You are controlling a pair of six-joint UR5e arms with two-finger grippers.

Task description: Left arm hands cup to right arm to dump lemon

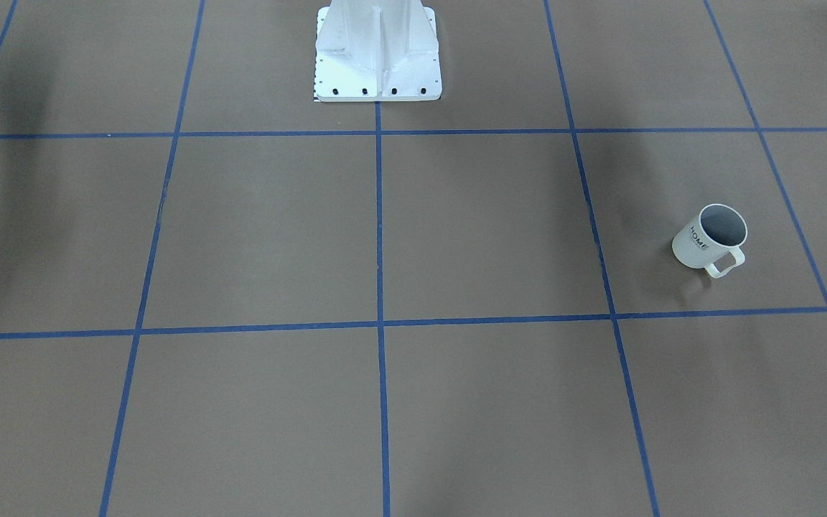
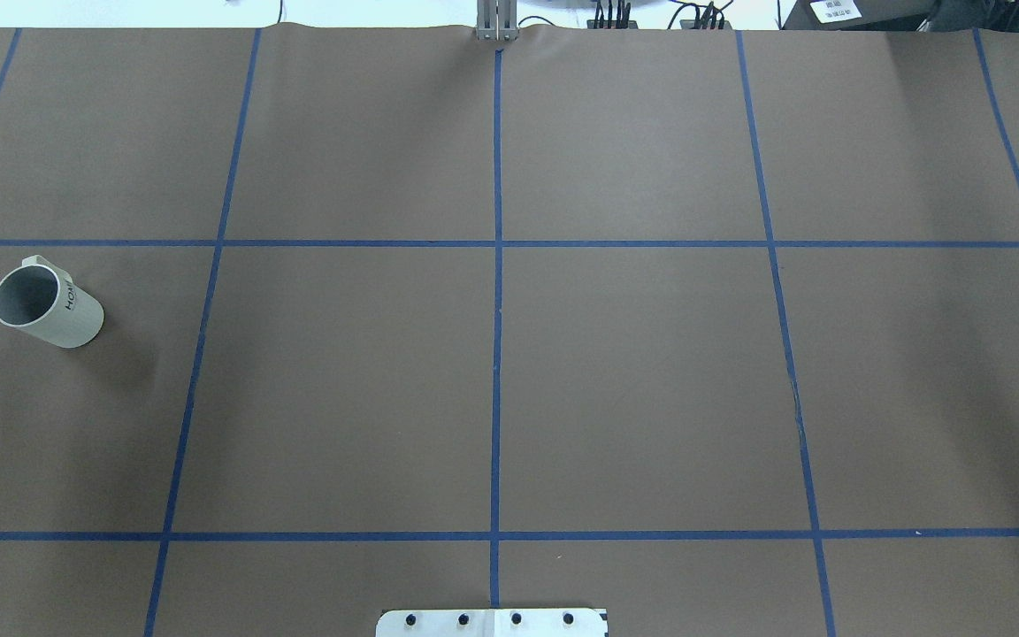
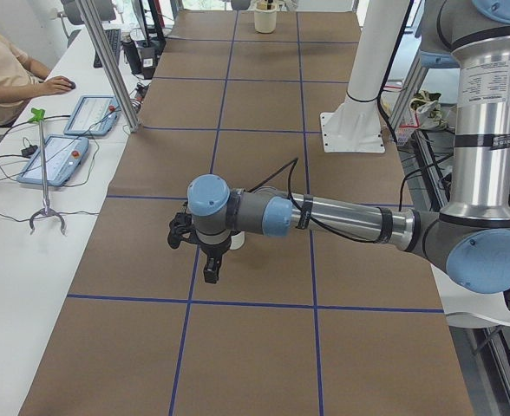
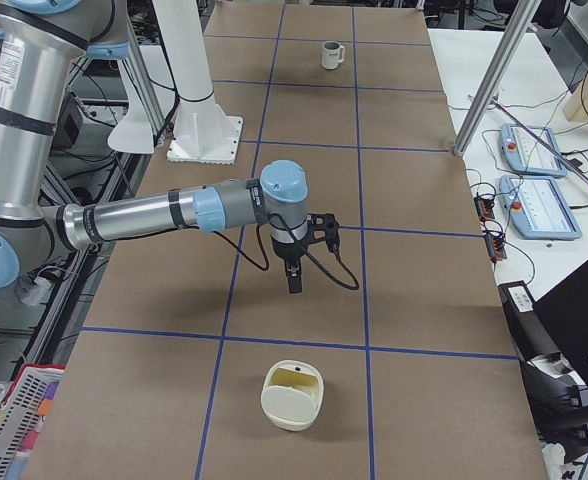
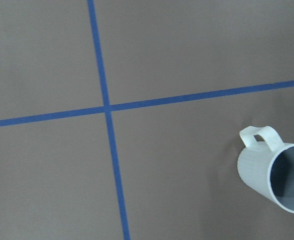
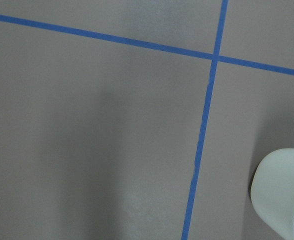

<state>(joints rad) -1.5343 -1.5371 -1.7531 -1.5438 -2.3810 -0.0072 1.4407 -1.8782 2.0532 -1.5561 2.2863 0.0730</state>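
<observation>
The white cup (image 1: 708,243) with "HOME" on its side stands upright on the brown table, handle toward the operators' side. It also shows in the overhead view (image 2: 48,307) at the far left and in the left wrist view (image 5: 273,170), bottom right. Its inside looks grey; no lemon shows. In the exterior left view my left gripper (image 3: 210,267) hangs above the table next to the cup (image 3: 238,240), which the arm mostly hides. My right gripper (image 4: 294,278) hangs over the table far from the cup (image 4: 332,55). Both grippers are open.
A cream container (image 4: 293,394) lies on the table at the robot's right end; it also shows in the right wrist view (image 6: 282,192) and in the exterior left view (image 3: 265,17). The white robot pedestal (image 1: 377,54) stands at the table's back. Blue tape lines grid the table.
</observation>
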